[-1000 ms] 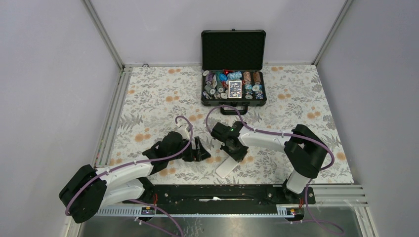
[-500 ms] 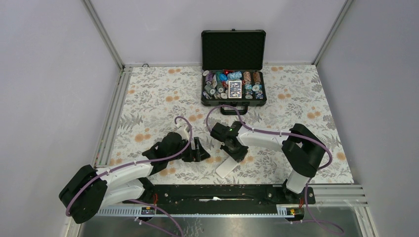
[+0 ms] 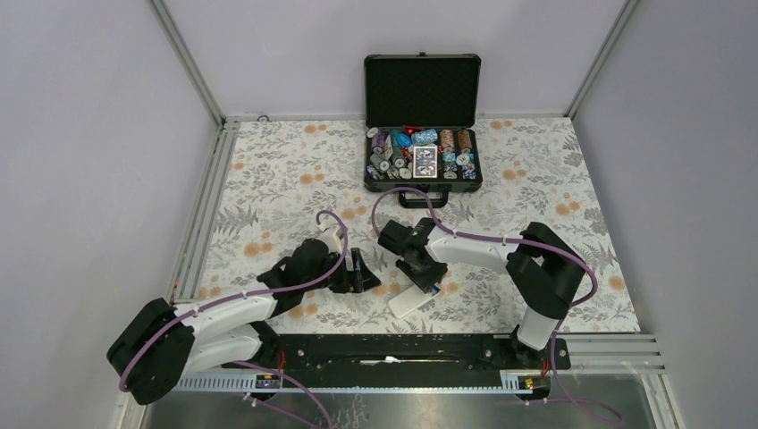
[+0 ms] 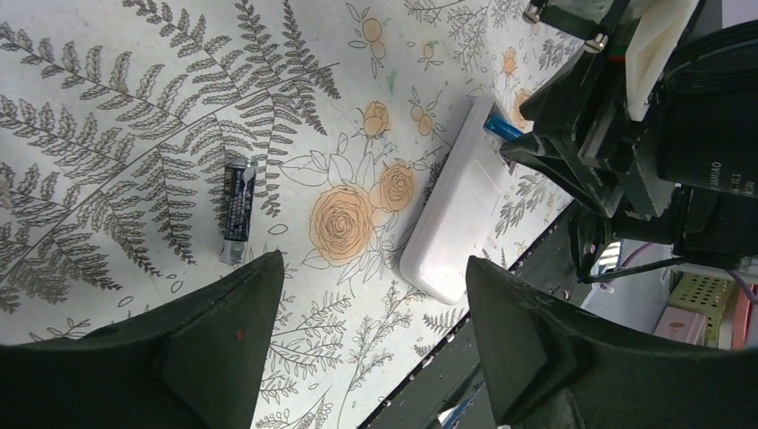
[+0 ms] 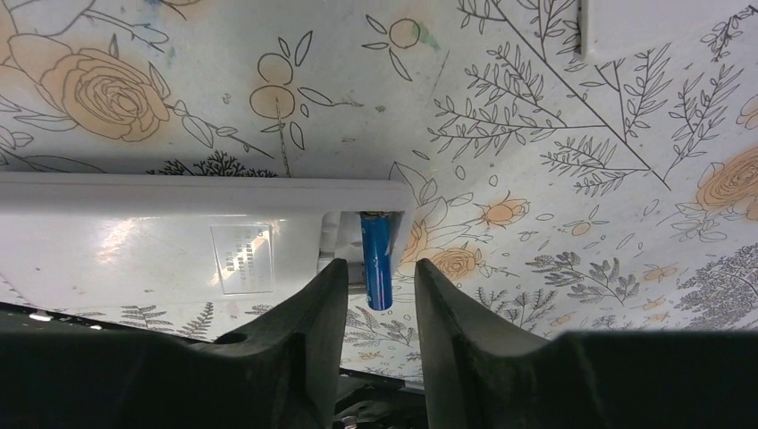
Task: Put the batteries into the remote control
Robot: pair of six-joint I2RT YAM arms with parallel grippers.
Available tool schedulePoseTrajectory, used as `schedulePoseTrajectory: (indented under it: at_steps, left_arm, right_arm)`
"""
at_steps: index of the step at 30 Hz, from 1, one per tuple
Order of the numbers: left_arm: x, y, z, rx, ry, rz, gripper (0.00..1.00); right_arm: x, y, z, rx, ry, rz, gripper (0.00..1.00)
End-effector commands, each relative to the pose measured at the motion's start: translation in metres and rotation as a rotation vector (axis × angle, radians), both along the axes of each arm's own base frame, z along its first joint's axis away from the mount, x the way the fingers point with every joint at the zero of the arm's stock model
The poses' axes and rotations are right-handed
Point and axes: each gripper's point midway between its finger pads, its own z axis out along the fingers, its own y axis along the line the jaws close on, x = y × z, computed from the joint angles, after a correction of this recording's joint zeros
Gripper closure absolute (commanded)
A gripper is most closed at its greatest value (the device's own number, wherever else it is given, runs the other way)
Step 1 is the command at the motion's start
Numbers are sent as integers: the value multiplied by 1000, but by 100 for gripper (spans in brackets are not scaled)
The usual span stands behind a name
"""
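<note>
One blue battery [image 5: 377, 259] lies partly in the end slot of the remote [image 5: 161, 241], between the parted jaws of your right gripper [image 5: 376, 273], just released; seating looks unfinished; press it home; the dark battery [image 4: 237, 210] lies on the desk [image 4: 107, 54] under your left gripper [image 4: 374, 264], jaws wide; collect it next.

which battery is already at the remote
The blue battery, at the end of the remote control, inside the right pincer; the dark battery lies alone on the cloth.

The remote control [image 4: 456, 223] is plain white. The blue battery [image 5: 377, 259] is a bright, even blue. The dark battery [image 4: 237, 210] is near-black with silvery ends. The table cover [image 3: 286, 170] is white with grey ferns and orange roses (plus faint green specks). At twelve o'clock, a black case [image 3: 422, 89] holds multicoloured chips [image 3: 420, 152].
</note>
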Motion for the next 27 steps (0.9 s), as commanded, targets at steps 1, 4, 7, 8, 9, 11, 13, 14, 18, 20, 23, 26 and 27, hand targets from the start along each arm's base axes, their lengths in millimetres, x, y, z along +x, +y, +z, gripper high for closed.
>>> schedulePoseTrajectory:
  at_steps: [1, 4, 7, 8, 9, 11, 13, 14, 18, 20, 23, 26, 27]
  left_arm:
    - [2, -10, 12, -54, -42, -42, 21]
    - [2, -10, 12, -56, -40, -45, 21]
    - [2, -10, 12, -55, -40, -44, 21]
    - [2, -10, 12, -56, -40, -45, 21]
    - [2, -10, 12, -55, -40, -45, 21]
    - [2, -10, 13, -54, -39, -45, 21]
    - [2, -10, 13, -52, -40, -45, 21]
    - [3, -10, 13, -51, -42, -43, 21]
    - [3, -10, 13, -47, -41, -45, 21]
    - [3, -10, 14, -48, -42, -46, 21]
    - [3, -11, 13, -46, -40, -47, 21]
    - [4, -11, 13, -46, -40, -47, 21]
    - [4, -11, 12, -45, -38, -48, 21]
  right_arm:
    - [13, 10, 18, 54, -66, -33, 58]
    - [15, 9, 18, 50, -84, -35, 55]
    - [16, 9, 17, 49, -86, -34, 54]
    - [17, 10, 16, 48, -88, -33, 53]
    - [18, 10, 14, 48, -87, -30, 53]
    - [18, 11, 12, 47, -84, -26, 54]
    - [19, 10, 10, 39, -78, -26, 55]
    - [19, 11, 9, 37, -75, -23, 56]
    - [21, 10, 6, 39, -73, -27, 59]
    - [20, 8, 5, 34, -71, -31, 59]
    - [20, 6, 3, 26, -69, -35, 59]
    - [20, 6, 1, 25, -62, -35, 59]
    - [20, 7, 1, 25, -62, -34, 59]
